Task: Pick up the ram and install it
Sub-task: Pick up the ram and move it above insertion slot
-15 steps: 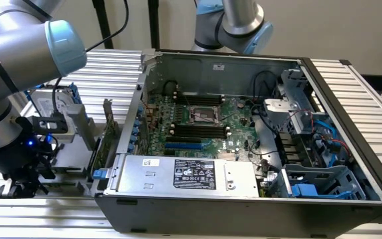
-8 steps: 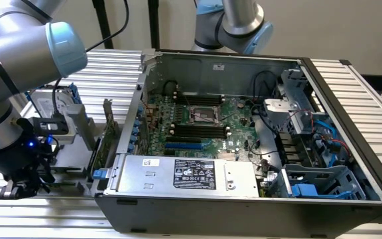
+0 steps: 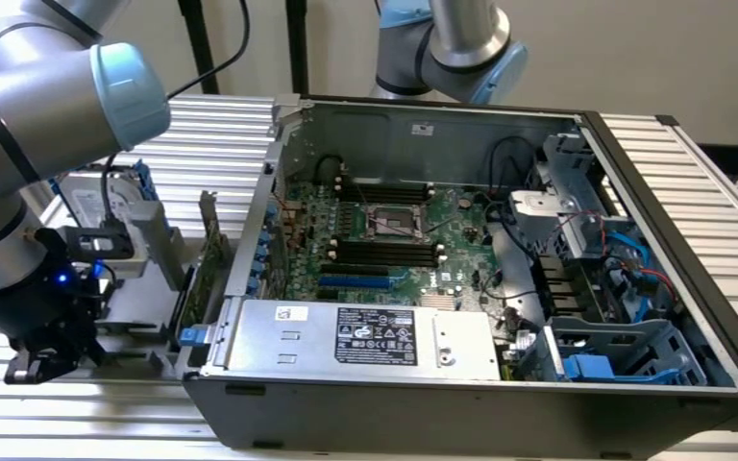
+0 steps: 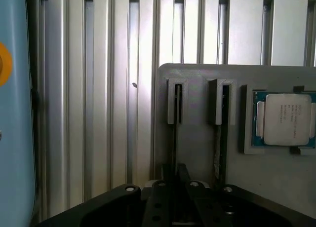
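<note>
The ram [image 4: 174, 138] stands on edge in a slot of a grey holder block [image 4: 197, 153], seen end-on as a thin dark strip. My gripper [image 4: 175, 173] is down over its near end, with a black fingertip [image 4: 166, 171] tight against each side of the stick. A second stick [image 4: 220, 143] stands in the neighbouring slot. In the exterior view my gripper [image 3: 46, 363] hangs low at the left, outside the open computer case [image 3: 472, 423]. The black memory slots [image 3: 382, 252] lie on the green motherboard inside the case.
A processor chip [image 4: 286, 118] sits in a recess of the holder beside the sticks. An upright expansion card [image 3: 209, 252] and a hard drive [image 3: 103, 204] stand between my arm and the case wall. A second arm [image 3: 453, 48] reaches in behind the case. The table is ribbed metal.
</note>
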`<state>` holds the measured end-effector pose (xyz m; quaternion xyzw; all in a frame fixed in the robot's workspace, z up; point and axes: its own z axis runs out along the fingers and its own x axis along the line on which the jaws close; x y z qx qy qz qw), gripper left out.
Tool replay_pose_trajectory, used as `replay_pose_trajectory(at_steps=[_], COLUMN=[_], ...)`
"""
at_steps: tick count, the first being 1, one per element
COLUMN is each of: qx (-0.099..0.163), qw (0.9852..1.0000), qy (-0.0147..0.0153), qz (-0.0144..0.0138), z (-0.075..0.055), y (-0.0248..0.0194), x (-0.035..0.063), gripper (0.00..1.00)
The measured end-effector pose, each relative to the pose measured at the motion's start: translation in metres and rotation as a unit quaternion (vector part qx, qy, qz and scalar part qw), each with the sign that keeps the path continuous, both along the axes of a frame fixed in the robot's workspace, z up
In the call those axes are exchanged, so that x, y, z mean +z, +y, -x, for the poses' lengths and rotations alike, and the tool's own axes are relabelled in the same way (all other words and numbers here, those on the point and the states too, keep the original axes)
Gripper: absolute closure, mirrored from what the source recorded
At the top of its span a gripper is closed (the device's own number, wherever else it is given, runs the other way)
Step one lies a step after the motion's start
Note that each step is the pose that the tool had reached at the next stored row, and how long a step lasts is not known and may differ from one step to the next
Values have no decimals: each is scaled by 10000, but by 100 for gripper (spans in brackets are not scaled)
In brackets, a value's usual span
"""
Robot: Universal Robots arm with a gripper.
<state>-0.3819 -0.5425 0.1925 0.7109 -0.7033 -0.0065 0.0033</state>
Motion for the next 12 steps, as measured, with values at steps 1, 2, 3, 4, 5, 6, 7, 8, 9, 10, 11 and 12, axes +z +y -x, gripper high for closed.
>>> replay_pose_trajectory(at_steps=[1, 2, 3, 4, 5, 6, 7, 8, 9, 10, 11, 12], qx=[2, 3, 3, 3, 4, 3, 3, 4, 3, 3, 4, 2], qw=[10000, 10000, 10000, 10000, 10000, 10000, 10000, 10000, 10000, 10000, 10000, 10000], qy=[0, 1, 1, 1, 1, 1, 1, 1, 1, 1, 1, 1], qz=[0, 1, 1, 1, 1, 1, 1, 1, 1, 1, 1, 1], z=[-3, -5, -5, -6, -6, -6, -6, -6, -6, -6, -6, -6], y=[0, 0, 0, 0, 0, 0, 0, 0, 0, 0, 0, 0], x=[0, 2, 2, 1, 1, 1, 1, 1, 1, 1, 1, 1], gripper=[82, 84, 84, 86, 86, 86, 86, 86, 86, 86, 86, 86])
